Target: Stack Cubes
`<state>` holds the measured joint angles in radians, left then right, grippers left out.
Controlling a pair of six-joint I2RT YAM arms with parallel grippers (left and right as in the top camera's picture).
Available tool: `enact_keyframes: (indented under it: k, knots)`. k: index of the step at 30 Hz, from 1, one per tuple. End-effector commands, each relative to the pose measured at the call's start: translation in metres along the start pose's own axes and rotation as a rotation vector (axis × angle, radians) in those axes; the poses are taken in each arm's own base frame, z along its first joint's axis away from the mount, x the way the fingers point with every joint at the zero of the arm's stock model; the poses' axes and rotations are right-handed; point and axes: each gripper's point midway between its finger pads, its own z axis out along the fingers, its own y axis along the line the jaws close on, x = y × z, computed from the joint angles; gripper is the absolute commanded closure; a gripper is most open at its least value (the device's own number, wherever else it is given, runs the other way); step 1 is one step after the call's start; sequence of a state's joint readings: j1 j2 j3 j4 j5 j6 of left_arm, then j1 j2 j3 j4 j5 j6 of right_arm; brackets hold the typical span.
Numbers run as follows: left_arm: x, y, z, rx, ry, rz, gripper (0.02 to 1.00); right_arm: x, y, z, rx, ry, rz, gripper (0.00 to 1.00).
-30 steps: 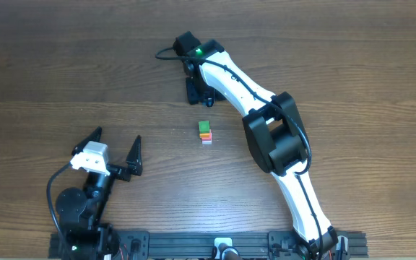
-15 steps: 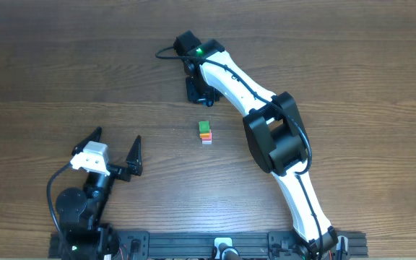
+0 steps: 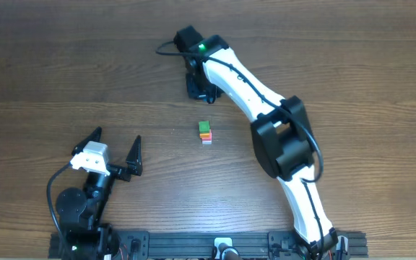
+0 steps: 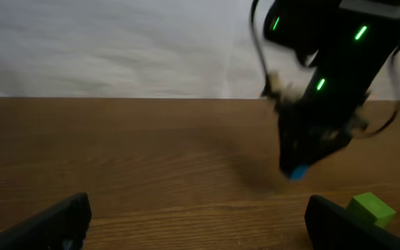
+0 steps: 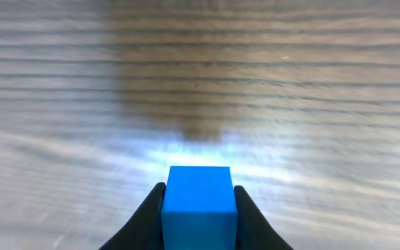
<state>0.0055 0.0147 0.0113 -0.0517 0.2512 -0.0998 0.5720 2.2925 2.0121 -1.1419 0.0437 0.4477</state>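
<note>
A small stack of cubes (image 3: pixel 205 132) stands mid-table, green on top, orange under it, a pale one at the bottom; its green top (image 4: pixel 371 208) shows in the left wrist view. My right gripper (image 3: pixel 198 88) hangs above the table at the far side, beyond the stack, shut on a blue cube (image 5: pixel 198 200) held between its fingers (image 5: pixel 146 212). The left wrist view shows that blue cube (image 4: pixel 298 171) at the right gripper's tip, lifted off the wood. My left gripper (image 3: pixel 115 148) rests near its base at the left, open and empty.
The wooden table (image 3: pixel 352 87) is bare around the stack. A white wall (image 4: pixel 117 48) stands behind the table's far edge. The right arm (image 3: pixel 280 141) slants across the table's right half.
The right arm has shifted slightly, its elbow moving right and its gripper a little farther up the table with the blue cube. The left arm has kept still.
</note>
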Motion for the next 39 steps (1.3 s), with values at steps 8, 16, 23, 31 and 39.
enact_keyframes:
  k: [8,16,23,31,39]
  knots:
    - [0.002,-0.002,0.000,0.011,0.002,0.014,0.018,0.010,-0.007,-0.121,-0.038,-0.150,0.000,0.989]
    - [0.002,-0.002,0.000,0.011,0.002,0.014,0.020,0.060,-0.001,-0.124,-0.025,-0.079,0.008,0.989]
    - [0.002,-0.002,0.000,0.011,0.002,0.014,0.018,0.088,-0.003,-0.108,-0.018,-0.043,0.020,0.993]
    - [0.002,-0.002,0.000,0.011,0.002,0.015,0.018,0.092,0.014,-0.102,-0.035,-0.055,-0.012,0.991]
    - [0.002,-0.002,0.000,0.011,0.002,0.014,0.018,0.099,0.021,-0.099,-0.047,-0.040,-0.024,0.989]
